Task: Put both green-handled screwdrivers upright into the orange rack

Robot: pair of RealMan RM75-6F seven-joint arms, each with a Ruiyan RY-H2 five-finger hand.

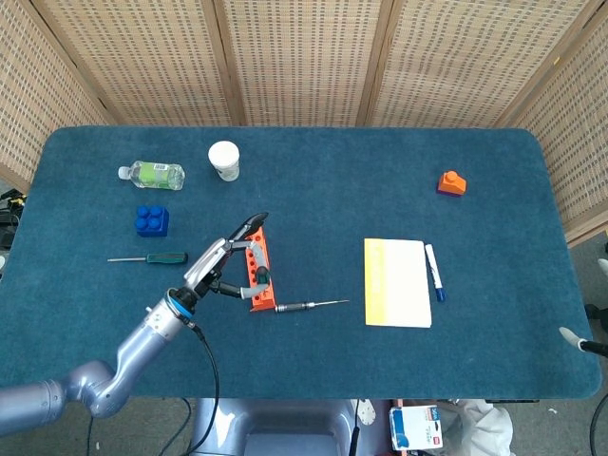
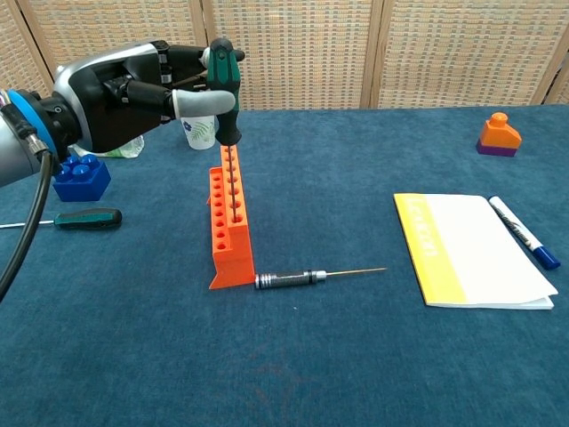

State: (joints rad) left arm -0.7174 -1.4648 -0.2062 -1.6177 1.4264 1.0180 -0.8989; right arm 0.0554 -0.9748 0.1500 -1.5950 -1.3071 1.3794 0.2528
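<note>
My left hand (image 2: pixel 124 89) (image 1: pixel 220 265) pinches the green handle of one screwdriver (image 2: pixel 225 89) and holds it upright over the near half of the orange rack (image 2: pixel 228 213) (image 1: pixel 257 272). Its handle base is about a shaft's length above the rack top and the shaft's tip is about at a hole. The other green-handled screwdriver (image 2: pixel 84 218) (image 1: pixel 154 257) lies flat on the blue cloth, left of the rack, handle toward the rack. Only the fingertips of my right hand show, at the right edge of the head view.
A silver-handled screwdriver (image 2: pixel 307 277) lies against the rack's near end. A blue block (image 2: pixel 80 178), a bottle (image 1: pixel 152 174) and a paper cup (image 2: pixel 197 130) stand at the back left. A yellow-edged notebook (image 2: pixel 467 249), a marker (image 2: pixel 524 233) and an orange block (image 2: pixel 497 135) lie to the right.
</note>
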